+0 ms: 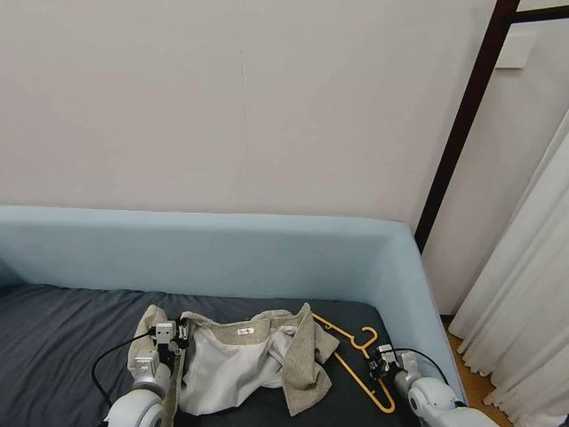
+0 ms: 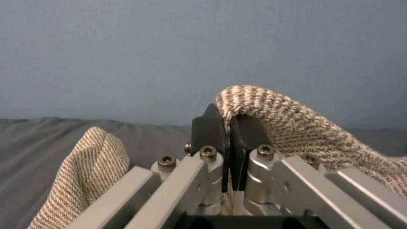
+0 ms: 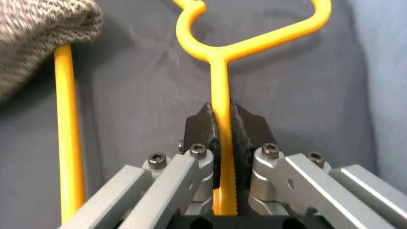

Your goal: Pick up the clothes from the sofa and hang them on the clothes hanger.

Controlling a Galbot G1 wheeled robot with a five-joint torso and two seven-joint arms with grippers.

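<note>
The light blue sofa (image 1: 222,258) holds everything: on its dark grey seat cushion (image 1: 53,329) lie a knit jacket (image 1: 240,356) and an orange hanger (image 1: 356,342). Seen from the head, the jacket sits at about 6 o'clock, opened out with its pale lining up. Its collar and small label face the backrest at 12 o'clock, and its long axis runs across the seat from 9 to 3 o'clock. One speckled knit panel folds over toward 4 o'clock and covers the near end of the hanger.

The hanger lies flat just beside the jacket at its 3 o'clock side, near the sofa's right arm. Its long axis slants from 11 to 5 o'clock, and its hook curls toward 1 o'clock.

The left gripper (image 1: 166,334) is at the jacket's 9 o'clock edge. In the left wrist view the left gripper (image 2: 229,126) has its black pads pressed together on a raised fold of the knit jacket (image 2: 286,124).

The right gripper (image 1: 382,358) is at 5 o'clock. The right wrist view shows the right gripper (image 3: 221,124) pinching a straight bar of the hanger (image 3: 219,81), just short of its curved loop. A second bar runs alongside under the jacket's corner (image 3: 38,28).
</note>
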